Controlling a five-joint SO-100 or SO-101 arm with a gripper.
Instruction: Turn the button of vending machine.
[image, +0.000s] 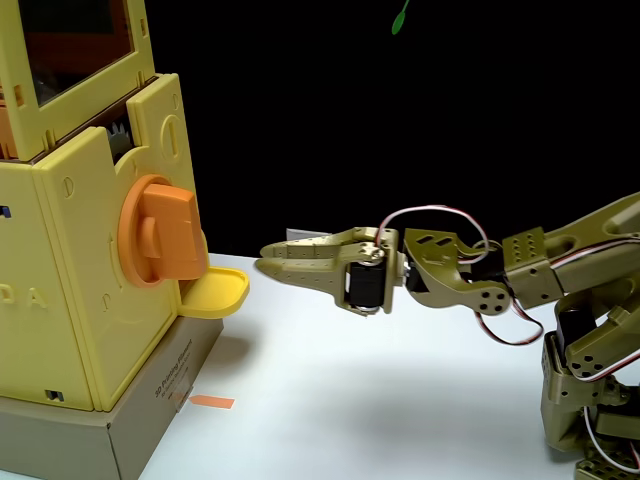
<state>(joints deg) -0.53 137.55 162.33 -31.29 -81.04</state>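
- Fixed view: button (160, 243) on vending machine (75, 270) at left, bar upright, above small yellow tray (215, 293).
- Fingers (290, 258) narrow, nearly closed, holding nothing, pointing left, tips just right of tray, apart from button, above white worktop (350, 400).

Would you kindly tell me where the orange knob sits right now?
In the fixed view, the button sits left of centre on the vending machine, just above the small yellow tray, apart from the gripper.

We saw a white table (400, 400) under bright light; bkgd behind its far edge was black.
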